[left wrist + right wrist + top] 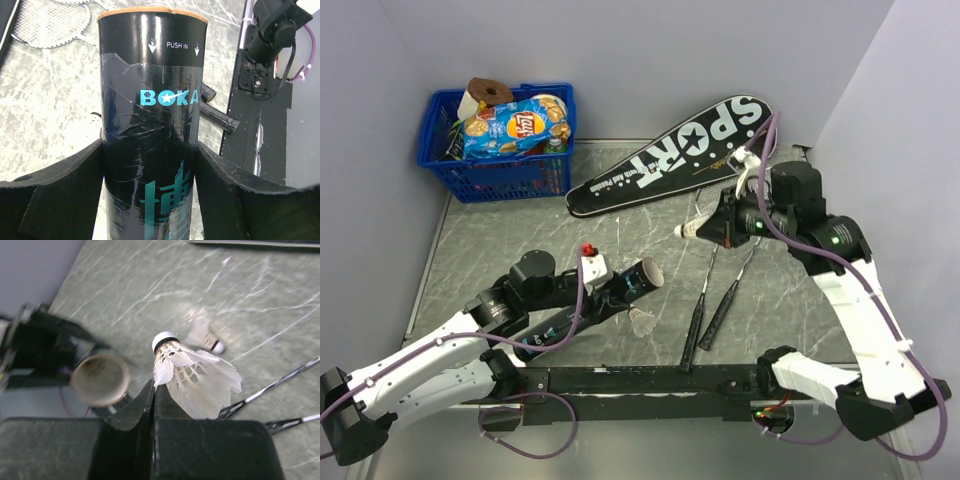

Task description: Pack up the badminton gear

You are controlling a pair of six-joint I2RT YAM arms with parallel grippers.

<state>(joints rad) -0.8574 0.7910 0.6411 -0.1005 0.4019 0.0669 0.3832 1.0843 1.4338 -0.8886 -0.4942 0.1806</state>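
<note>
My left gripper (607, 296) is shut on the dark tube (625, 283), holding it tilted with its open mouth toward the right arm. In the left wrist view the tube (150, 75), lettered "BOKA", fills the gap between the pads (220, 175). My right gripper (712, 229) is shut on a white feather shuttlecock (688, 230), pinching its feathers (197, 382), cork forward, short of the tube mouth (100, 379). A second shuttlecock (642, 320) lies on the table below the tube. Two rackets (698, 318) lie side by side, heads under the right arm. The black "SPORT" cover (670, 155) lies behind. A third shuttlecock is out of view.
A blue basket (500, 165) of snacks stands at the back left corner. The black mounting rail (650, 380) runs along the near edge. White walls close in on the left, back and right.
</note>
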